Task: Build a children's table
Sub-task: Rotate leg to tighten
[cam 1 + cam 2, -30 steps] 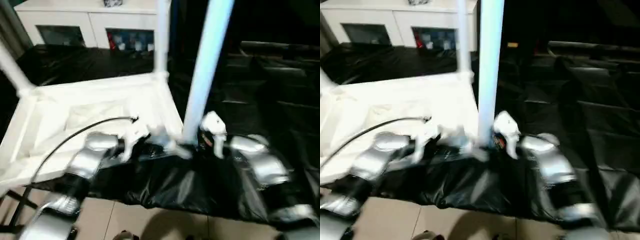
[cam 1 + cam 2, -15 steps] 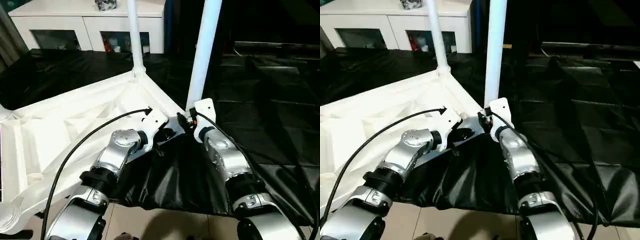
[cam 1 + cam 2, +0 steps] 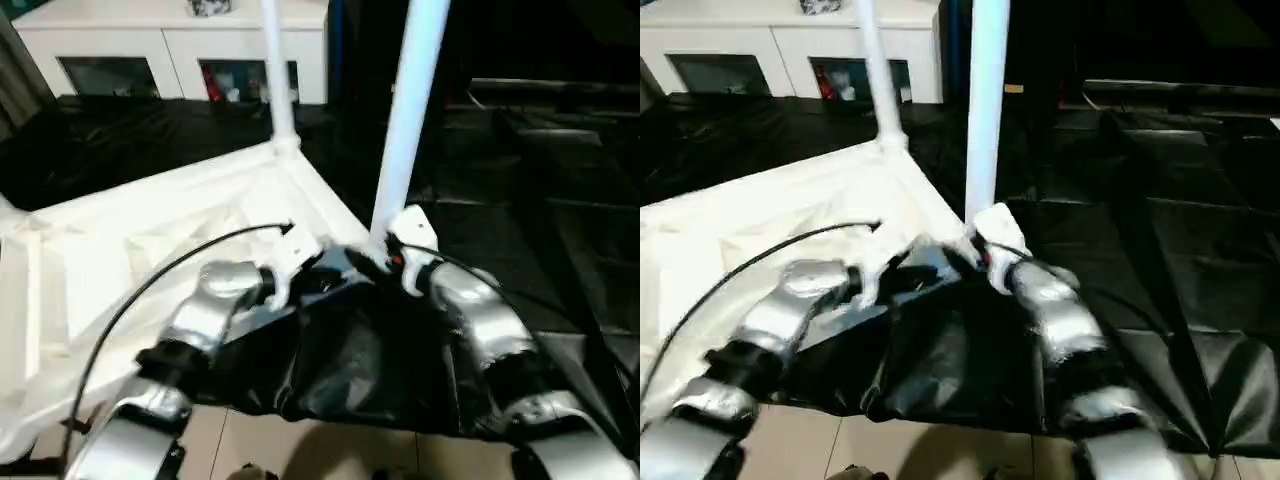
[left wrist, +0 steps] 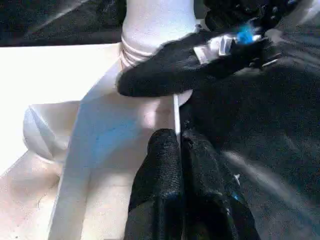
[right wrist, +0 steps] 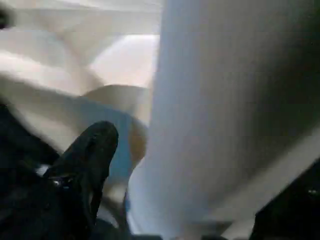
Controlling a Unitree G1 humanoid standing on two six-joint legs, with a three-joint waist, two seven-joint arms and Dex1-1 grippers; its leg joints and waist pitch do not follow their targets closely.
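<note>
Three legs stand upright in the inverted tabletop (image 3: 130, 250). Right gripper (image 4: 150, 82) apparently spread around the near leg (image 3: 405, 130); left gripper (image 4: 181, 150) closed on the tabletop's edge.

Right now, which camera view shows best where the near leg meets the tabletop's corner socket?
The left wrist view: the near leg enters its ribbed corner socket close up, a right gripper finger lying across it. The right wrist view gives a blurred leg; the eye views hide the joint behind the wrists.
</note>
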